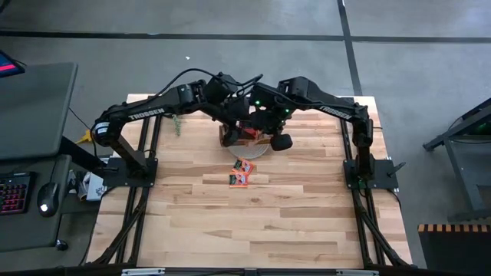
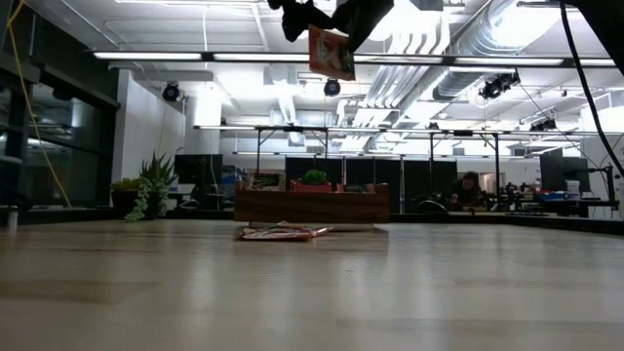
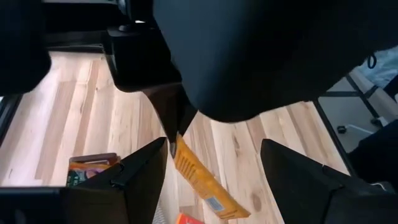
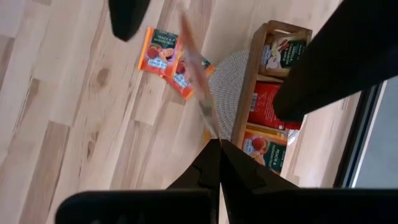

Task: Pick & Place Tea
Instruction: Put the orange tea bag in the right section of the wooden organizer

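Right gripper [image 4: 214,149]: fingers pressed together, a single orange tea sachet [image 4: 198,81] pinched by one edge at the tips. The sachet is seen edge-on in the right wrist view, hanging clear of the table. In the low view it [image 2: 331,52] is held high above the tabletop, well above the wooden tray [image 2: 312,206].

Left gripper [image 3: 211,168]: fingers spread wide, nothing gripped. The same pinched sachet [image 3: 202,180] is seen between the two left fingers in the left wrist view; whether either finger touches it cannot be told. Both grippers are brought together over the tray at the far-middle of the table in the high view, left gripper [image 1: 232,123] just beside right gripper [image 1: 265,126].

Below: the tray [image 4: 255,93] is divided into three compartments, each loaded with sachets – a pale/green one at one end, red in the middle, orange and green at the other end. The tray sits partly on a round pale woven mat [image 4: 227,93].

Loose sachets [image 1: 242,172] are left on the bare table, just in front of the tray toward the near edge: at least two orange ones, overlapping [image 4: 163,57]. In the low view they [image 2: 283,232] lie flat in front of the tray.

A small potted succulent [image 2: 146,185] stands at the far left of the table.
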Controlling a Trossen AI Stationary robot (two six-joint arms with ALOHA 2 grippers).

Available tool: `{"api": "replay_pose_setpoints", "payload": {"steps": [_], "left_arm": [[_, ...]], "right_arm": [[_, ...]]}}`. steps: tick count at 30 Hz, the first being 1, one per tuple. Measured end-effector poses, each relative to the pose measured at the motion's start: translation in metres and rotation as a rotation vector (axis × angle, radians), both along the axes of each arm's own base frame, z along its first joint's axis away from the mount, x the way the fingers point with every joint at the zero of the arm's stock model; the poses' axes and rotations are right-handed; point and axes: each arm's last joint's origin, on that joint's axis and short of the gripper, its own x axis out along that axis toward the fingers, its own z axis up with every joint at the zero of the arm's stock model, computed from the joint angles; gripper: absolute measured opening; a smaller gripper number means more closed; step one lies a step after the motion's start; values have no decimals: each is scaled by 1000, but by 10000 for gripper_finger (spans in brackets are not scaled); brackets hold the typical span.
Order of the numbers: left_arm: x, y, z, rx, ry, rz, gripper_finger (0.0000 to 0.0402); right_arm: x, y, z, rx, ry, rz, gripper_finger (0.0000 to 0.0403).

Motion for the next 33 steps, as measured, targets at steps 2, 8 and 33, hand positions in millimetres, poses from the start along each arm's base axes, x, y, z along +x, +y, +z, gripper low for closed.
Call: {"api": "replay_pose_setpoints", "payload": {"steps": [2,8,33], "left_arm": [[0,0,0,0,0,0,257],[-3,0,-4,-1,50,17,257],[16,-5,-20,8,84,54,257]], "right_arm": [[0,0,0,-1,1,3,0],[-7,2,6,-3,0,8,0],[-10,4,21,23,-122,15,0]]}}
